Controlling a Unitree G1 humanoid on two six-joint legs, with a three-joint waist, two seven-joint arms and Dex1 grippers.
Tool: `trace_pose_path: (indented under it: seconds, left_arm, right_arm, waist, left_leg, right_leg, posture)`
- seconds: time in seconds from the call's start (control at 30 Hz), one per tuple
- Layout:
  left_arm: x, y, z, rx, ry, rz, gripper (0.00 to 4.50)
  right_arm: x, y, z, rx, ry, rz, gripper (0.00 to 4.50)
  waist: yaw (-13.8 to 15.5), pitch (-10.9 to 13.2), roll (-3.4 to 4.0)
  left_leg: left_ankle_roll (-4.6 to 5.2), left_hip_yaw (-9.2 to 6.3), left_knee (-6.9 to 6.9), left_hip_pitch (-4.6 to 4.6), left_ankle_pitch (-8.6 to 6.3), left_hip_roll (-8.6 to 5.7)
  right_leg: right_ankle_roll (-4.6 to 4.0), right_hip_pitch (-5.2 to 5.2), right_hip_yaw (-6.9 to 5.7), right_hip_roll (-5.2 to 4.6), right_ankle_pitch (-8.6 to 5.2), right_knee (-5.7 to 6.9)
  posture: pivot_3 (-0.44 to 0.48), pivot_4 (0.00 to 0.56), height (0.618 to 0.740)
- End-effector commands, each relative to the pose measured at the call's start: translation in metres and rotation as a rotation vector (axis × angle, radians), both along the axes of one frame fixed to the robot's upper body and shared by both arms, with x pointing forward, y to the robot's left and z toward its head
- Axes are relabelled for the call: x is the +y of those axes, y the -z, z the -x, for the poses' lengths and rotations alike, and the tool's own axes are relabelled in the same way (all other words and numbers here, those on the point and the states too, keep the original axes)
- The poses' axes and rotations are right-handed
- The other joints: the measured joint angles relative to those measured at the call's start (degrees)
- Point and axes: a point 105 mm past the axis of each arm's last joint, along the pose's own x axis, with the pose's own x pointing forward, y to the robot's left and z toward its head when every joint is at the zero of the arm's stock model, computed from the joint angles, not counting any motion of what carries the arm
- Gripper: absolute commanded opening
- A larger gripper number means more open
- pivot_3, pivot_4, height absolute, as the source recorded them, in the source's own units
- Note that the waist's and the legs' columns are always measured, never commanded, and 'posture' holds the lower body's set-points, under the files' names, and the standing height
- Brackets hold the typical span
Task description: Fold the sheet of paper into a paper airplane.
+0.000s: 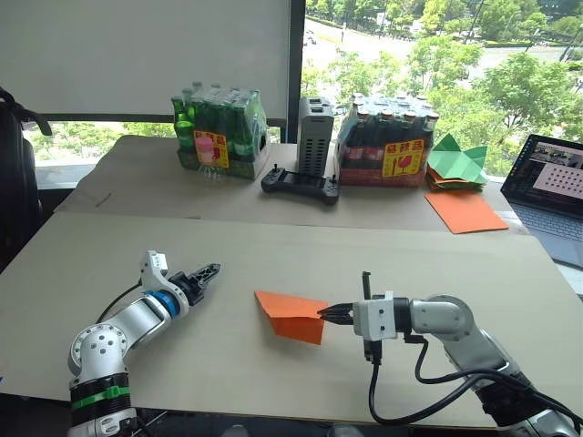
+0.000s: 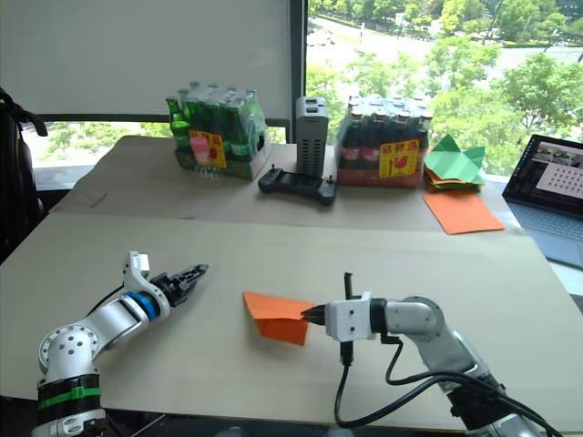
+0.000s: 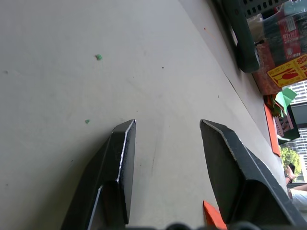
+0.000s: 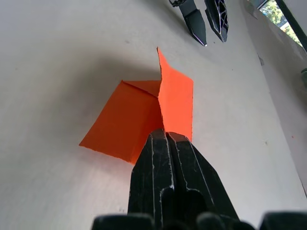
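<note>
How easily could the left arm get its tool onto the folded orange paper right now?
Probably easily. The left tool is open and points across bare table toward the sheet of paper, with nothing between them. The right tool is pinched on the paper's far edge, leaving the near side free.

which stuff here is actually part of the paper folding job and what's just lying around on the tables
Part of the job:
- sheet of paper, bright orange, partly folded
- right claw, shut on its edge
- left claw, open, apart from the paper

Just lying about:
- green bottle pack
- dark bottle pack
- black controller
- grey box
- green paper shapes
- larger orange sheet
- laptop
</note>
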Motion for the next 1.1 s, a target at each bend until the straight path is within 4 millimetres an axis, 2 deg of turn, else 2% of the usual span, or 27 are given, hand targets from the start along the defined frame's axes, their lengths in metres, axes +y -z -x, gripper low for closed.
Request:
trace_pose_path:
  seconds: [0.03,0.23,0.5,0.67,0.7,0.87,1.1]
  left_arm:
    - [-0.002,-0.001,0.003,-0.003,0.024,-0.028,2.26]
    - [-0.013,-0.006,0.003,-0.042,0.088,-0.073,2.26]
    - [-0.045,-0.037,0.010,-0.305,0.384,-0.328,2.26]
    - [-0.063,-0.048,0.017,-0.440,0.562,-0.404,2.26]
    - [-0.066,-0.050,0.018,-0.457,0.595,-0.408,2.75]
    - [-0.080,-0.049,0.017,-0.515,0.725,-0.462,4.35]
    - [-0.081,-0.040,0.006,-0.515,0.780,-0.505,4.45]
  right_arm:
    - [0.000,-0.009,-0.003,-0.099,-0.032,-0.010,0.01]
    - [-0.006,-0.004,-0.010,-0.116,-0.022,0.004,0.01]
    - [-0.003,0.001,-0.007,-0.106,-0.030,0.004,0.01]
    - [-0.002,0.002,-0.008,-0.107,-0.023,0.001,0.01]
    - [-0.002,0.002,-0.008,-0.107,-0.020,-0.001,0.00]
    - [-0.001,0.002,-0.009,-0.114,-0.013,-0.004,0.00]
    - [-0.001,0.000,-0.011,-0.121,0.005,-0.017,0.00]
  waist:
    - [-0.01,0.00,0.00]
    - [0.06,0.00,0.00]
    - [0.06,0.01,0.01]
    - [-0.01,0.02,0.02]
    - [0.00,0.02,0.02]
    - [0.07,0.03,0.01]
    - [-0.06,0.04,0.01]
  left_leg:
    - [0.00,0.00,0.00,0.00,0.00,0.00]
    - [0.00,0.00,0.00,-0.01,0.00,0.00]
    - [-0.02,0.02,0.00,-0.03,0.01,0.01]
    - [-0.01,0.04,-0.01,-0.03,0.01,0.01]
    - [-0.01,0.04,-0.01,-0.03,0.01,0.01]
    - [-0.01,0.05,0.00,-0.05,0.00,0.01]
    - [0.01,0.05,0.00,-0.04,0.00,0.02]
  right_leg:
    - [0.00,0.00,0.00,0.00,0.00,0.00]
    - [0.00,0.00,0.01,-0.01,0.00,0.00]
    - [-0.01,-0.02,0.01,0.00,0.00,-0.01]
    - [-0.01,-0.02,0.02,0.01,0.00,-0.01]
    - [-0.01,-0.02,0.02,0.01,0.00,-0.01]
    - [0.00,-0.02,0.01,0.01,0.00,-0.03]
    - [0.00,-0.03,0.02,0.04,0.00,0.00]
  posture:
    - [0.000,0.150,0.740]
    - [0.000,0.150,0.740]
    - [0.000,0.150,0.740]
    - [0.000,0.150,0.740]
    - [0.000,0.150,0.740]
    - [0.000,0.150,0.740]
    - [0.000,0.150,0.740]
